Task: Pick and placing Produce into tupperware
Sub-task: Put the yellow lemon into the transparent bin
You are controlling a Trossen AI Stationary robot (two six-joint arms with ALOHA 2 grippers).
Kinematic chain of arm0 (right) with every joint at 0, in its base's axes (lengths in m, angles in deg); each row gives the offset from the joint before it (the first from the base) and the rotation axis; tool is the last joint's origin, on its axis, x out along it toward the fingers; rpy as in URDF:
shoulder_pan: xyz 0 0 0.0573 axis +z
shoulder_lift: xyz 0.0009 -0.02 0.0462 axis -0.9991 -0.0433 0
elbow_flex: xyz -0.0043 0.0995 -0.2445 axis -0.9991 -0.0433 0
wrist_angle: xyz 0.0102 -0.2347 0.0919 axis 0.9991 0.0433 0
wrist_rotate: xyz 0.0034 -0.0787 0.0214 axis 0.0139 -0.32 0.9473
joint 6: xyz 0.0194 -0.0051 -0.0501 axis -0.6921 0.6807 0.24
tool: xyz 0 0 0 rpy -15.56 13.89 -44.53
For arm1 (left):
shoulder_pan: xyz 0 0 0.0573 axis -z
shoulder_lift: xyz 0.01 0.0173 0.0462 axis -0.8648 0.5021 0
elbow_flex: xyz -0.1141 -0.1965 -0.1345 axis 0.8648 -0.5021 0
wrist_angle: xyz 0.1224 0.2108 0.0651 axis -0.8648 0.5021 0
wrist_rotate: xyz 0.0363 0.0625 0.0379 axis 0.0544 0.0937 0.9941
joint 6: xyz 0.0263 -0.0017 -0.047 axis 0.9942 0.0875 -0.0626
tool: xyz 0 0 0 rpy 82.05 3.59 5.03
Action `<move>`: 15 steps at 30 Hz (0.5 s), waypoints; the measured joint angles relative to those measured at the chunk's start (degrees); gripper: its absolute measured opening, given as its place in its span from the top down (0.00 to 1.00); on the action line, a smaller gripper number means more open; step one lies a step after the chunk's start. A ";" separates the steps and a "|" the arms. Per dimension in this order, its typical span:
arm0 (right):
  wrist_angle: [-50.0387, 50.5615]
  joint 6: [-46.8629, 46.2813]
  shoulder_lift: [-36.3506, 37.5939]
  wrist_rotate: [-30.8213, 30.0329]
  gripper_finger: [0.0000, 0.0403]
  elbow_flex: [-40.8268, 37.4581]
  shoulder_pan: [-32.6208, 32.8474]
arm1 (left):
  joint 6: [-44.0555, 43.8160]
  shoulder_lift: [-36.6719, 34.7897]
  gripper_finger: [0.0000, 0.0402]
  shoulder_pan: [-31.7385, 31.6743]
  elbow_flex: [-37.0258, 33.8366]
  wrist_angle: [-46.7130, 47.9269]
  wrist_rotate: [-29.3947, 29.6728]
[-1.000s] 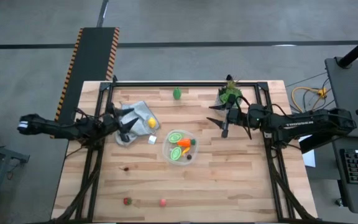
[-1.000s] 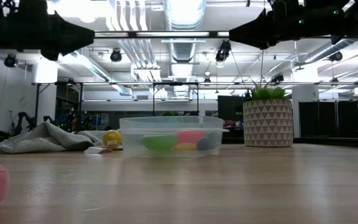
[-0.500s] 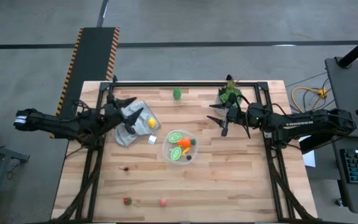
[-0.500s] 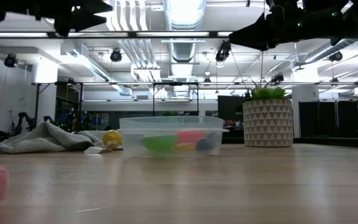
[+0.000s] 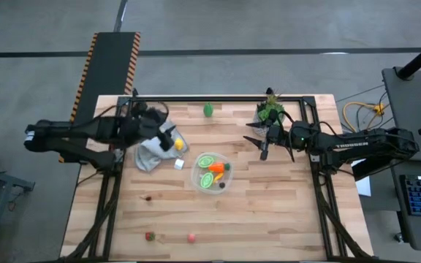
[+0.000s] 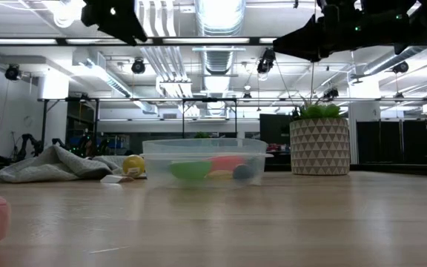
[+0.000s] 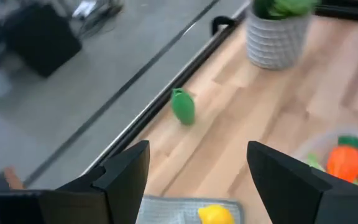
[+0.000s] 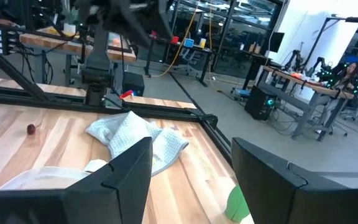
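Near edge of table: I see a red berry & a pink piece, well apart from the tupperware. Tupperware sits mid-table w/ green, orange & dark produce inside. Just beside it, a white cube, then a grey cloth w/ a lemon. Left gripper hangs over the cloth, fingers spread, empty. Right gripper hangs by the potted plant, also parted, empty. A green piece lies at the far edge.

white lettering reading "trossen" stands along the right arm in the high view.

The tupperware sits mid-table, cloth left, potted plant behind-right.
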 joint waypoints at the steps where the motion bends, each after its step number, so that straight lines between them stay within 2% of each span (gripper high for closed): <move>1: 0.03 0.00 0.00 -0.01 0.48 0.02 0.00 | -1.38 1.23 0.36 -1.16 2.05 1.15 -0.04; 4: -0.10 0.02 0.00 0.00 0.48 0.09 0.00 | -6.13 4.85 0.36 -4.50 6.48 2.90 -1.77; 8: -0.09 -0.02 0.00 -0.02 0.48 0.09 0.00 | -9.91 9.46 0.36 -9.68 10.32 7.16 -10.15; 15: 1.70 -4.22 0.00 0.00 0.48 0.07 0.00 | -16.63 17.32 0.36 -16.66 11.93 18.25 -22.82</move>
